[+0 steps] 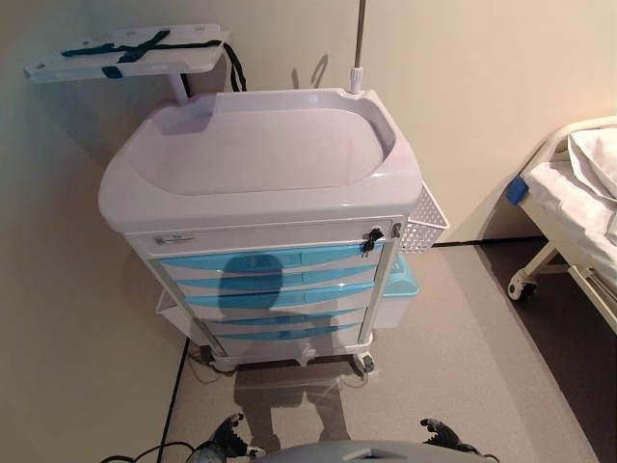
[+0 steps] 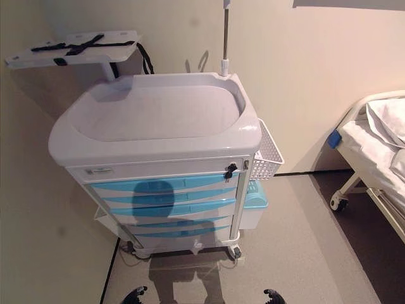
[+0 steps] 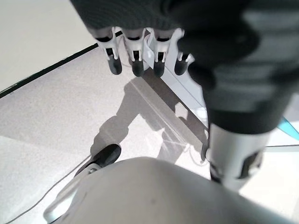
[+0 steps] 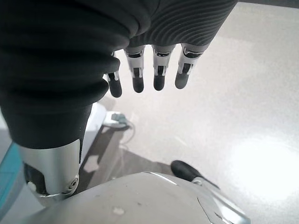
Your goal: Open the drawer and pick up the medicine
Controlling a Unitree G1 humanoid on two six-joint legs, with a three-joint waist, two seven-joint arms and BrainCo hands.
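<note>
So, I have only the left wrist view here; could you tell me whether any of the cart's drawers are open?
Observer: No, all the blue drawers on the cart are shut.
Operator: Thank you. Is the right hand holding anything?
Observer: No, the right hand is open and empty, hanging low, short of the cart.
Operator: And what is on the cart's right side, please?
Observer: A white basket hangs there, on the side towards the bed.
</note>
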